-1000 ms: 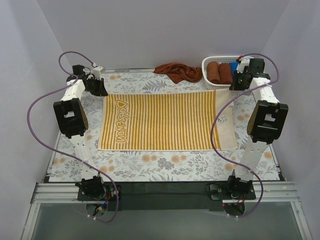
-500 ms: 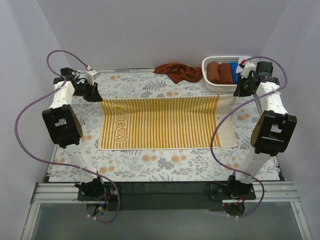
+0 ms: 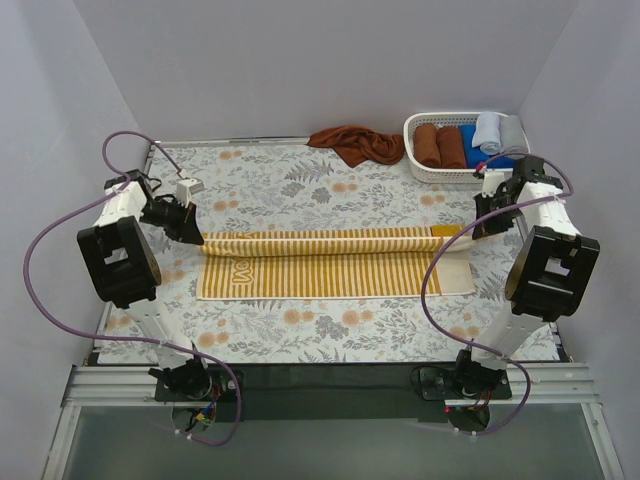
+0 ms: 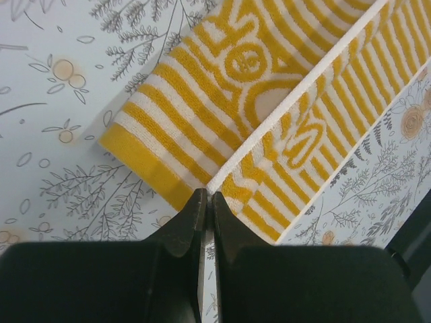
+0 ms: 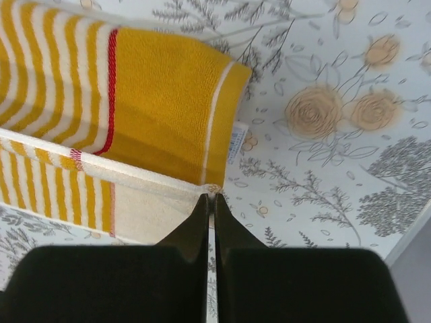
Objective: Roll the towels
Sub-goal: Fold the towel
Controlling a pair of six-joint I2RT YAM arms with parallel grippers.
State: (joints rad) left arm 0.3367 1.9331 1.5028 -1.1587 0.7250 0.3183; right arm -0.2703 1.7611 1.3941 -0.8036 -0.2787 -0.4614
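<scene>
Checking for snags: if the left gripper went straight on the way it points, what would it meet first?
The mustard striped towel: the left gripper, shut on its white edge, points into the folded-over layer, apparently.

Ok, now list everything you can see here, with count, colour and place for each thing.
striped towel: one, mustard-yellow and white, mid-table, far edge folded over
loose towel: one, rust-brown, bunched at far edge
basket: one, white, far right corner
brown rolls: two, rust-brown, in basket
blue roll: one, blue, in basket
pale rolls: two, grey-blue, basket's right end
table cover: one, white floral, underneath
left gripper: one, black, shut on striped towel's left corner
right gripper: one, black, shut on its right corner
</scene>
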